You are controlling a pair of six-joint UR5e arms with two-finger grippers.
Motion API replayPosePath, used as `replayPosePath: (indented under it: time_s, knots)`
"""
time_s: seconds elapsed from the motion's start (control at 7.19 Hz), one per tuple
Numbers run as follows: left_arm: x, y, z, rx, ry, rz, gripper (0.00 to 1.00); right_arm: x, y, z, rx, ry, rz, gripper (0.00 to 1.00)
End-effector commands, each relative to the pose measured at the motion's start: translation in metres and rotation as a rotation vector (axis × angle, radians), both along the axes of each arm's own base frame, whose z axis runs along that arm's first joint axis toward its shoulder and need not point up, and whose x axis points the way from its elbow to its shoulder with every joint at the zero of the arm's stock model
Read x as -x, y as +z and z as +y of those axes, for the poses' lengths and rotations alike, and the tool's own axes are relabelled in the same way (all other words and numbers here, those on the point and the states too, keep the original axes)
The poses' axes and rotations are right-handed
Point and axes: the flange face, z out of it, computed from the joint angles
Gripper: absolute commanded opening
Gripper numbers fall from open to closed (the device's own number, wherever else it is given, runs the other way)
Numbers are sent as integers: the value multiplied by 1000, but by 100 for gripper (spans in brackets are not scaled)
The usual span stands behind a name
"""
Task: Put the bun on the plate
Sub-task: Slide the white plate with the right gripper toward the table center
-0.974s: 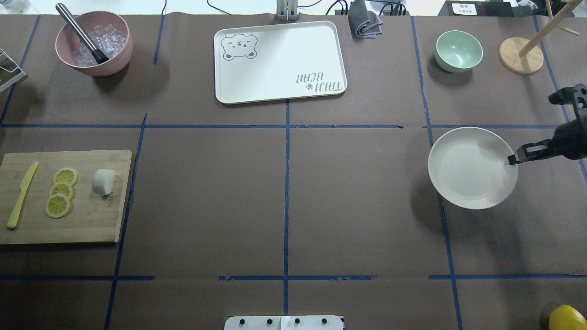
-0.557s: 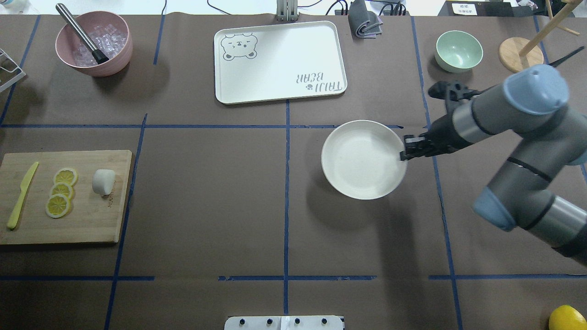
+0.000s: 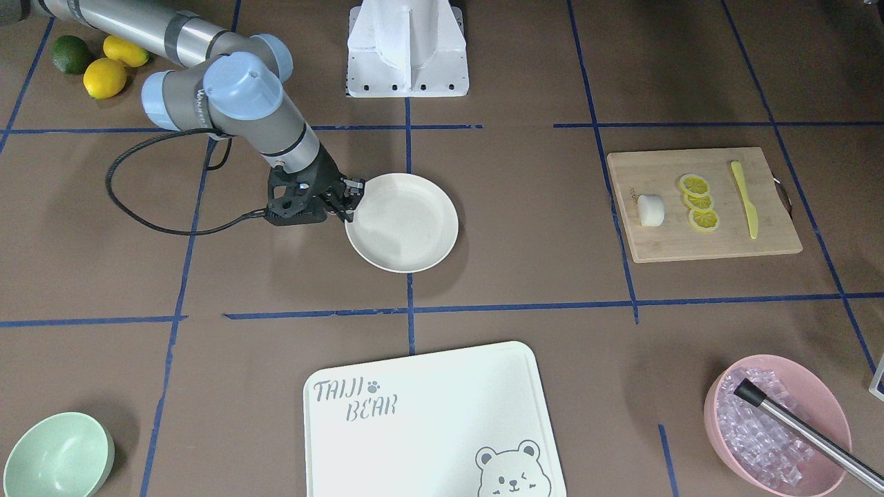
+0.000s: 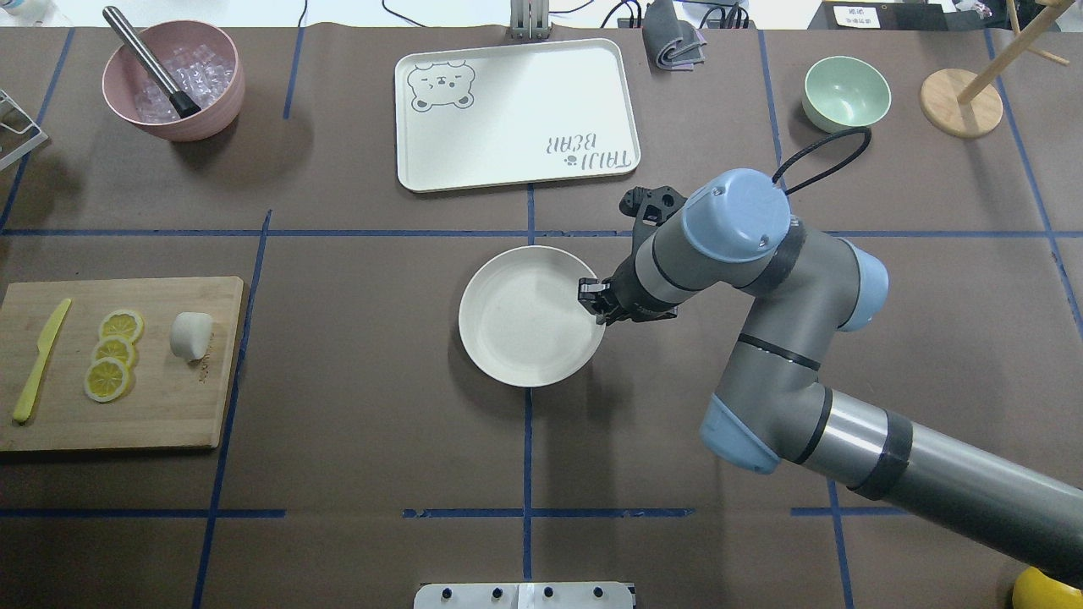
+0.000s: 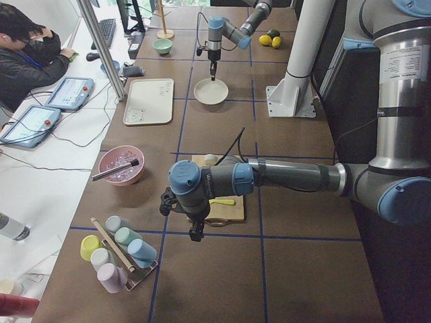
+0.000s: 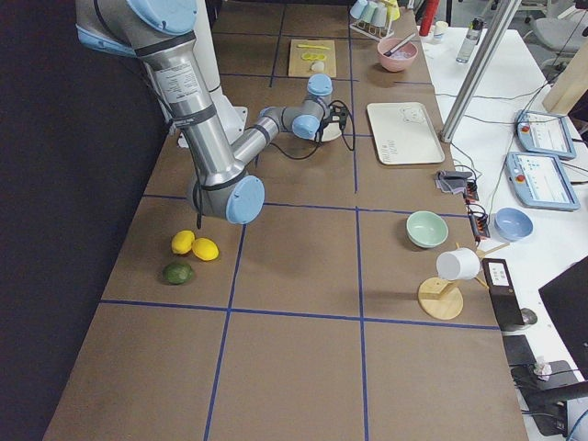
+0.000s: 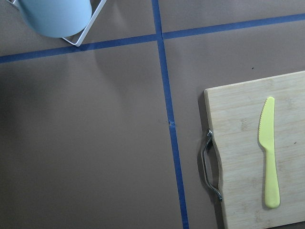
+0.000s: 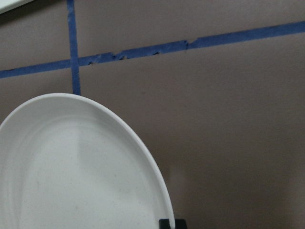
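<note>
**Bun.** The bun (image 4: 191, 335) lies on the wooden cutting board (image 4: 169, 414) at the robot's left end of the bench. It sits just beside a row of three lemon slices (image 4: 112, 355). A yellow knife (image 4: 41, 359) lies on the far side of the slices from it. Nothing touches the bun.

**Plate.** The plate (image 4: 525, 321) is at mid-bench, over the centre tape line and near the bear-printed tray (image 4: 516, 110). Its bowl holds nothing. Whether it rests on the bench or hangs just above it cannot be told.

**Right fingers.** The right fingers (image 4: 592, 298) are clamped on the plate's rim, on the edge toward the robot's right. The right wrist view shows the rim entering the dark fingertips at the frame's lower edge. The bun is well apart from these fingers, with the plate and open bench between them.

**Left fingers.** The left fingers (image 5: 195, 232) appear only in the left side view. They hang over bare bench past the board's knife end, with the bun at the opposite end of the board. Whether they are apart or together cannot be told. The left wrist view takes in the knife and the board's metal handle (image 7: 209, 164), but not the bun.
</note>
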Motion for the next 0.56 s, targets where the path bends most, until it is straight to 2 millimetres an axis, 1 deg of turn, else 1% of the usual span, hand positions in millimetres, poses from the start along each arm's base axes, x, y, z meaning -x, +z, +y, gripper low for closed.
replayPosePath:
  time_s: [0.0, 0.14, 0.28, 0.42]
  knots:
    - [0, 1, 0, 2, 0, 0, 100, 23, -1, 13, 0, 20, 16, 25]
    - [0, 0, 0, 2, 0, 0, 100, 25, 1, 13, 28, 37, 17, 56]
    - [0, 1, 0, 2, 0, 0, 100, 28, 3, 13, 64, 76, 29, 99]
    - [0, 0, 0, -2, 0, 0, 100, 29, 8, 9, 29, 140, 75, 100]
